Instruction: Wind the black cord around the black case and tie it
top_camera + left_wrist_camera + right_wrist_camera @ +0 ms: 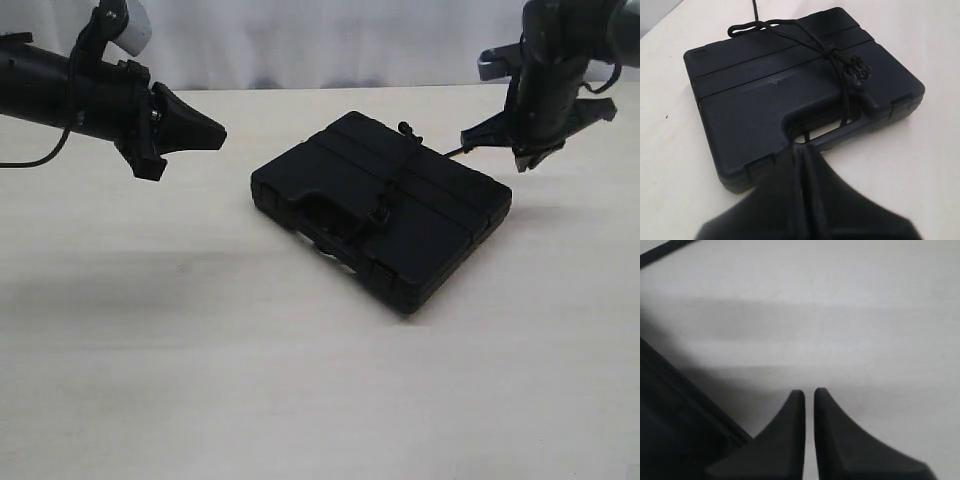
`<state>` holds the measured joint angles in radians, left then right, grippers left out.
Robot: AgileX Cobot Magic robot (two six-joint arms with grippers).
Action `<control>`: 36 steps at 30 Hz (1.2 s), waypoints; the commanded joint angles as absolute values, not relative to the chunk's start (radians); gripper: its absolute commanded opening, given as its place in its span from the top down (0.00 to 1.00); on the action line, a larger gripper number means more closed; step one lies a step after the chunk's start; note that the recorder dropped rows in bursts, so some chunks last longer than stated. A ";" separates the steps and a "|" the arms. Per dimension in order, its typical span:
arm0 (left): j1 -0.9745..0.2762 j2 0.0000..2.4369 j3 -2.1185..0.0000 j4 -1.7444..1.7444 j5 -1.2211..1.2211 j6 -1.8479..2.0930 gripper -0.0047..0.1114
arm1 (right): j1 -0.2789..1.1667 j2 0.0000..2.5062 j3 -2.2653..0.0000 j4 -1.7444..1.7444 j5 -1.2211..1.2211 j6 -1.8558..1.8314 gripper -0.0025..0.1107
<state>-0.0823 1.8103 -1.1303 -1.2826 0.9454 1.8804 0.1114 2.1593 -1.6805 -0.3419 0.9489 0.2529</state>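
Observation:
The black case [330, 180] lies flat in the middle of the table. The black cord [381, 208] runs across its lid to a knot near the handle, and a short tail [455, 152] sticks out past the far edge. In the left wrist view the cord's knot [832, 52] sits on top of the case [755, 100]. My left gripper [220, 132] hovers to the left of the case, shut and empty, its tip [801, 147] pointing at the handle side. My right gripper [528, 162] hangs above the table to the right of the case, shut on nothing [809, 391], with the case's corner [670, 435] beside it.
The pale tabletop [150, 330] stretches bare in front of and to the left of the case. A white backdrop [320, 40] rises behind the table's far edge. A thin black strand [660, 251] crosses one corner of the right wrist view.

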 commanded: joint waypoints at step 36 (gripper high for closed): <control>-0.363 1.896 -1.166 -1.441 0.418 2.144 0.47 | 0.108 1.899 -1.407 0.070 0.974 -0.129 0.94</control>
